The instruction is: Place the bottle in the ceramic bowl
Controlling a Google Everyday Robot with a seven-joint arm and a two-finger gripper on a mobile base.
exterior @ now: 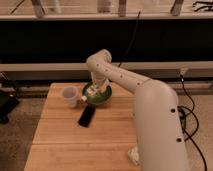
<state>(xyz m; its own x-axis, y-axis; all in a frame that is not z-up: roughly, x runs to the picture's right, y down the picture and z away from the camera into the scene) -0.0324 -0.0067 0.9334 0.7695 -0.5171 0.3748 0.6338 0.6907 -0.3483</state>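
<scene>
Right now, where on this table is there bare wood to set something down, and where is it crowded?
Free: the wooden table in front of the black flat object, across to the white packet. Crowded: the back, where the cup, ceramic bowl, bottle on the bowl's near rim, and gripper over the bowl cluster.
</scene>
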